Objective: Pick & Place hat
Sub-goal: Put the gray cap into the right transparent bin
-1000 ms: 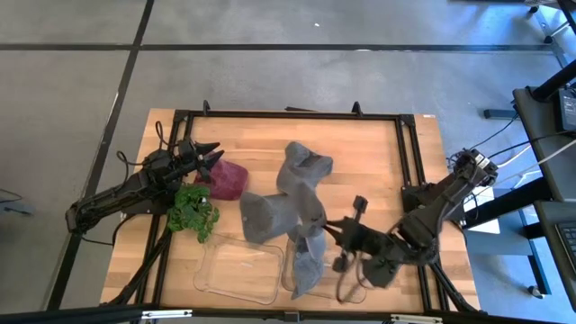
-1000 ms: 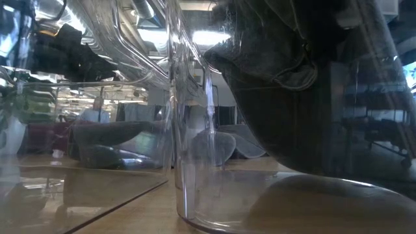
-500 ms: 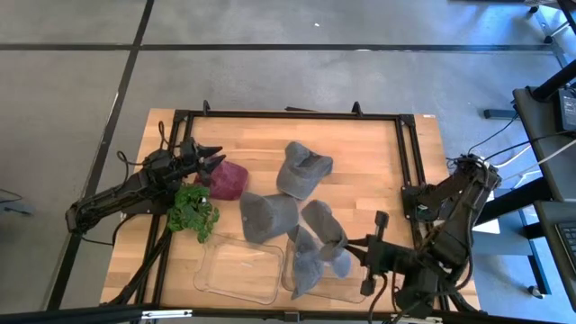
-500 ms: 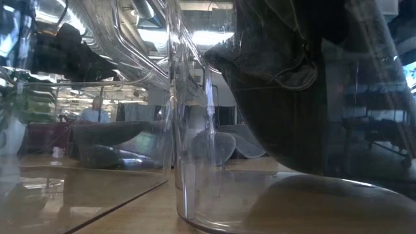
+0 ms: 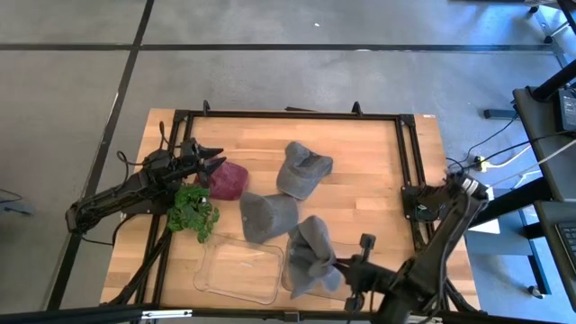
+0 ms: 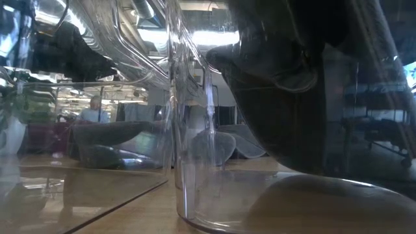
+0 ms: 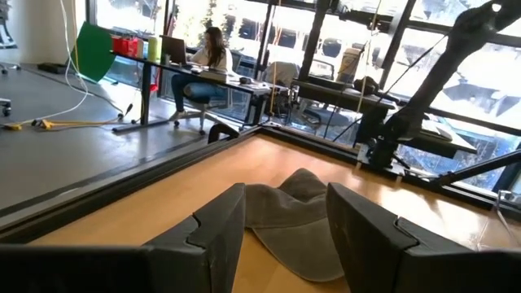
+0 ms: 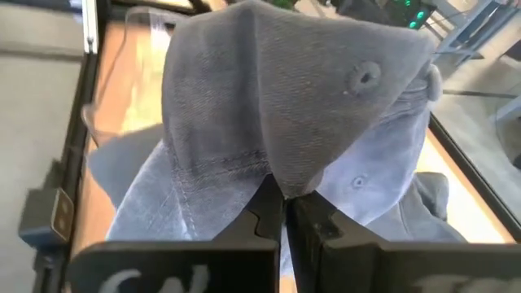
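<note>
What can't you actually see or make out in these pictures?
- Right gripper: from above, the held hat hides its fingertips.
- Right-hand clear bin: hat and arm cover most of it.
- Low view: clear bin walls distort everything behind.
- Person at a desk, left wrist view: too small for detail.

The right gripper [image 8: 283, 213] pinches a grey hat [image 8: 285, 106] over another hat [image 8: 383, 187].

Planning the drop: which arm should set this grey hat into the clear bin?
Right. The right gripper is shut on the grey hat above the clear bin; the left gripper sits open across the table.
</note>
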Tool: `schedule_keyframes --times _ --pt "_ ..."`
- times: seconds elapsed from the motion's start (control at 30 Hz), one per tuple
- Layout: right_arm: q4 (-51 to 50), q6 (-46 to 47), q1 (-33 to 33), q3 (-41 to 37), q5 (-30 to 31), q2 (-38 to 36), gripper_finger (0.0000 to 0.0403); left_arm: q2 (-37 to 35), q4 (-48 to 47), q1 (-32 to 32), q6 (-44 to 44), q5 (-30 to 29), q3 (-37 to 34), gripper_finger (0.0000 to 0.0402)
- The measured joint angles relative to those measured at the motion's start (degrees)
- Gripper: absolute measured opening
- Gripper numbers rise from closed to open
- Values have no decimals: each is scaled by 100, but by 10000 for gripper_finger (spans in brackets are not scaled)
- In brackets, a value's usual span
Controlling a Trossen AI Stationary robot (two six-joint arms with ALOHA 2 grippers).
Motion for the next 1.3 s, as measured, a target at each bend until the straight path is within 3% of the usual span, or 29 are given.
schedule_keyframes --times 0.3,0.67,1.0,1.3 --pt "-29 -144 -34 0 -330 690 37 0 -2 2 -2 0 0 169" --pt "153 -468 -46 -4 -2161 1112 50 -2 -2 2 -11 2 0 169" --pt "-155 -286 -121 144 -1941 1109 125 0 -2 0 -197 20 0 169" --pt "-1928 -1377 -120 1603 -580 1100 148 0 -2 2 -265 19 0 169"
